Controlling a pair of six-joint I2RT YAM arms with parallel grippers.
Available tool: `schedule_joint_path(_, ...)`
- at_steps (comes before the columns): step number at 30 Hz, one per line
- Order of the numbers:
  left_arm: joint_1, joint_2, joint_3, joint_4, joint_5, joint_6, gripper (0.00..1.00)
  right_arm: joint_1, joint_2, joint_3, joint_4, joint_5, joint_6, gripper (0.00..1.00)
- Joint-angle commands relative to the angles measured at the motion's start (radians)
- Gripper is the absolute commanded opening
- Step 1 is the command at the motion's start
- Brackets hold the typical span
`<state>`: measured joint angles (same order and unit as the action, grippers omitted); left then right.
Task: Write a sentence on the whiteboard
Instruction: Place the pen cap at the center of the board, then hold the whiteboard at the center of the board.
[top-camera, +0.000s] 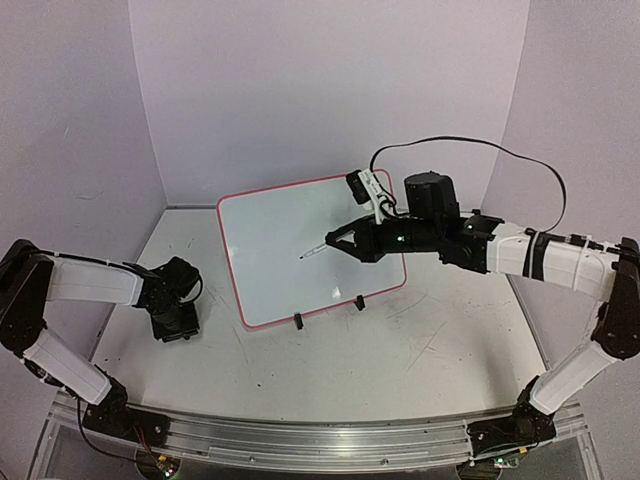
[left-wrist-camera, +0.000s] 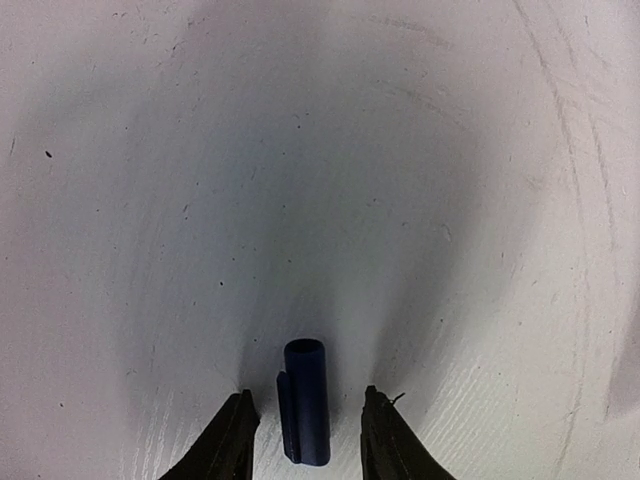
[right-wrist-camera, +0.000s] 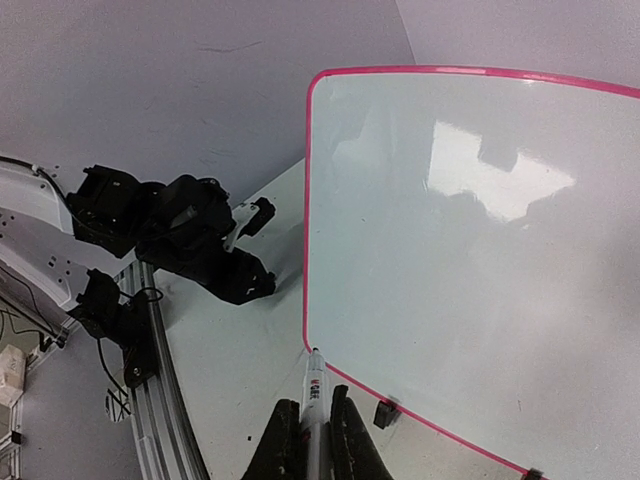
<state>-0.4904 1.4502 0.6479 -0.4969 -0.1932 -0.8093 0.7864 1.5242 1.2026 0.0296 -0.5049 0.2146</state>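
Over white table (top-camera: 300, 385): pinching marker (right-wrist-camera: 315, 385) w/ R gripper (right-wrist-camera: 312, 428), aiming at blank whiteboard (top-camera: 265, 240); holding L gripper (left-wrist-camera: 306, 396) parted astride loose cap (left-wrist-camera: 304, 425) nr left edge; awaiting whole sentence.

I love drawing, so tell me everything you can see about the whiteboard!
The whiteboard is a shiny white rectangle with rounded corners and a thin pink-red rim. Two small black clip feet hold its near edge on the table. It is blank. The right gripper points a marker at its middle.
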Motion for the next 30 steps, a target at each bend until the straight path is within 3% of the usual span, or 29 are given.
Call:
schedule_joint_path(1,0.003,-0.048,0.021,-0.054,-0.011,0.004,0.38,0.005,0.042,0.066,0.036,0.022,-0.016,0.00)
schedule_joint_path(6,0.012,-0.141,0.116,-0.145,-0.037,0.056,0.43,0.051,0.125,0.189,-0.024,0.116,-0.115,0.00)
schedule_joint_path(9,0.059,-0.234,0.164,-0.187,0.010,0.116,0.53,0.067,0.169,0.263,-0.030,0.145,-0.158,0.00)
schedule_joint_path(12,0.109,-0.316,0.211,-0.187,0.098,0.173,0.72,0.087,0.205,0.332,-0.061,0.199,-0.205,0.00)
schedule_joint_path(14,0.134,-0.347,0.246,-0.163,0.169,0.216,0.79,0.097,0.227,0.373,-0.074,0.217,-0.241,0.00)
schedule_joint_path(17,0.174,-0.420,0.221,0.002,0.350,0.278,0.81,0.122,0.284,0.457,-0.094,0.225,-0.263,0.00)
schedule_joint_path(20,0.209,-0.431,0.133,0.303,0.589,0.257,0.76,0.159,0.381,0.567,-0.128,0.268,-0.286,0.00)
schedule_joint_path(24,0.209,-0.430,0.020,0.647,0.733,0.191,0.74,0.173,0.449,0.673,-0.158,0.294,-0.287,0.00)
schedule_joint_path(30,0.209,-0.303,0.024,0.768,0.808,0.260,0.71,0.173,0.478,0.712,-0.160,0.260,-0.288,0.00)
